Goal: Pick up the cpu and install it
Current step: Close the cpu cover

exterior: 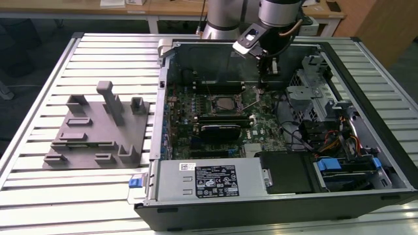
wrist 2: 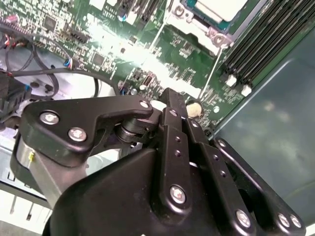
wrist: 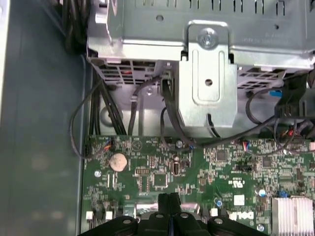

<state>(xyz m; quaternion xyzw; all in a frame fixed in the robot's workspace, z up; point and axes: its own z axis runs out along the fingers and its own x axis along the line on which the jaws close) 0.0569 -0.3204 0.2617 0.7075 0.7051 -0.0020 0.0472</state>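
One black gripper (wrist: 170, 196) hangs from the single robot arm inside one open computer case (exterior: 365, 196). In the first wrist view its two fingers (wrist: 163, 204) are pressed flat against each other with nothing between them, so the gripper is clenched and empty. Its tip hovers just above the green motherboard (wrist: 221, 172).

In the exterior view the gripper (exterior: 263, 83) points down into the case near the far wall. The one cpu (exterior: 224, 103) is not in its grasp. It lies flat in the socket (exterior: 225, 110) near the middle of the board, on the exterior view's left of the gripper and apart from it. The second wrist view shows the gripper (wrist 2: 172, 98) from behind its black linkage, with the pale silver top of the cpu (wrist 2: 221, 7) beyond it in the metal socket frame.

In the first wrist view, one round coin battery (wrist: 118, 161) sits on the board just ahead of the fingers, and one silver metal drive cage (wrist: 206, 73) stands beyond it with black cables running beneath.

One grey power supply (exterior: 209, 178) fills the case's near side. The case rests on one slatted metal table (exterior: 98, 54). One grey plastic fixture (exterior: 98, 129) lies on the table, on the exterior view's left of the case.
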